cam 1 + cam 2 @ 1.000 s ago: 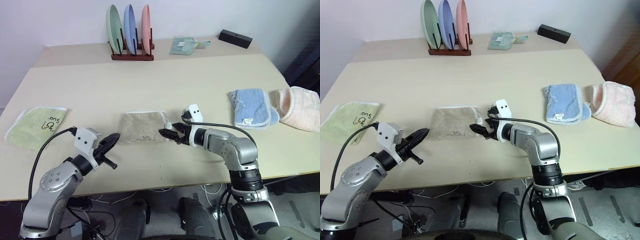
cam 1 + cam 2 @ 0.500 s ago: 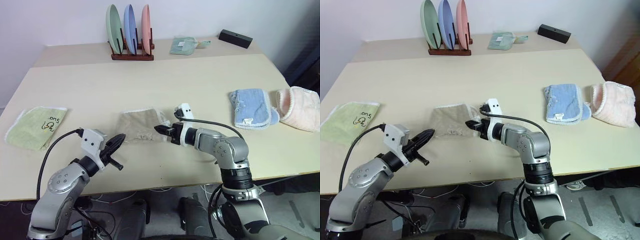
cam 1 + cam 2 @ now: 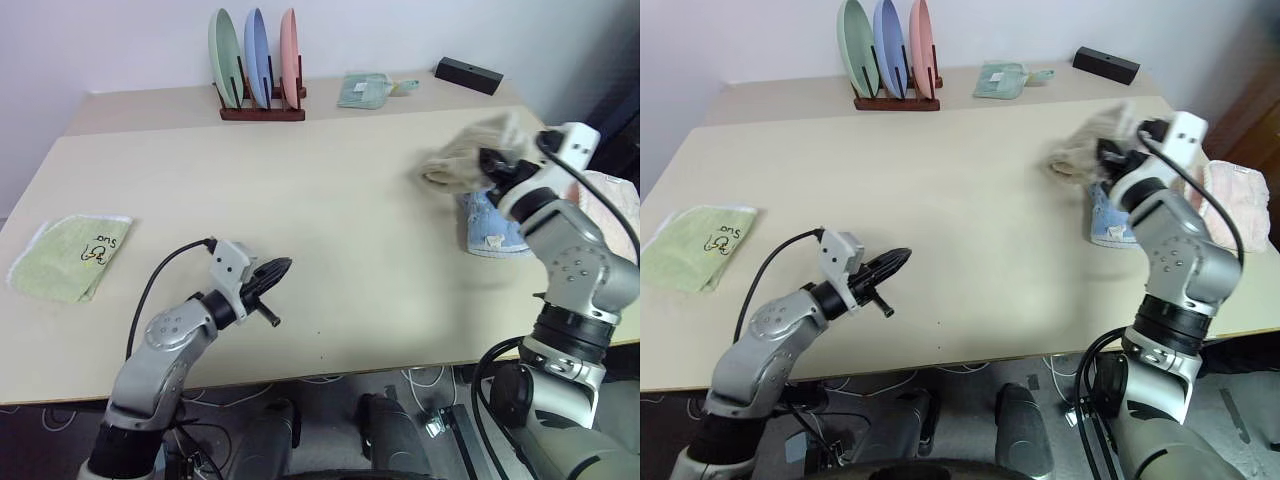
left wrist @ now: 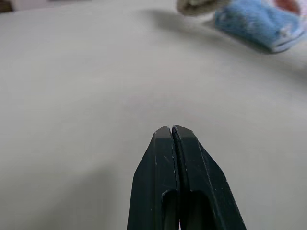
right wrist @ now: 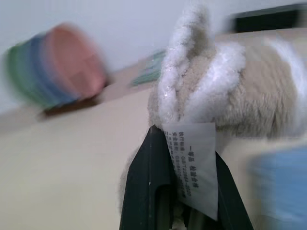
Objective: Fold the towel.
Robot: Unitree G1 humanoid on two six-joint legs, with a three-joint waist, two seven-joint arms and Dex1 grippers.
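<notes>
**Q:** Right wrist view first: what is between your fingers?

**Me:** One cloth, the towel [image 5: 225, 91], beige terry with a white corded edge and a white printed label hanging from it. My right gripper [image 5: 184, 191] is clamped on it at that edge, the label pressed against one finger. From the head camera the towel [image 3: 465, 155] hangs bunched and lifted off the table [image 3: 330, 190], at the far right, just above the light-blue cloth [image 3: 495, 225].

**Q:** And your other arm?

**Me:** My left gripper [image 3: 277, 268] has its two fingers pressed together with nothing between them. It hangs over bare tabletop near the front edge, pointing toward the right side.

**Q:** Count the cloths for me.

**Me:** Five. The towel I hold, the light-blue folded one beneath it, one pink cloth [image 3: 1237, 195] just beside the blue at the right edge, one light-green cloth [image 3: 70, 255] with dark lettering far to the left, and one small pale-green cloth [image 3: 368, 90] at the back.

**Q:** Anything else up there?

**Me:** One wooden rack [image 3: 262, 110] with three plates standing upright in it: one green [image 3: 222, 50], one blue [image 3: 255, 50], one pink [image 3: 290, 48]. One black box [image 3: 469, 75] lies at the back right corner, well apart from the rack.
</notes>
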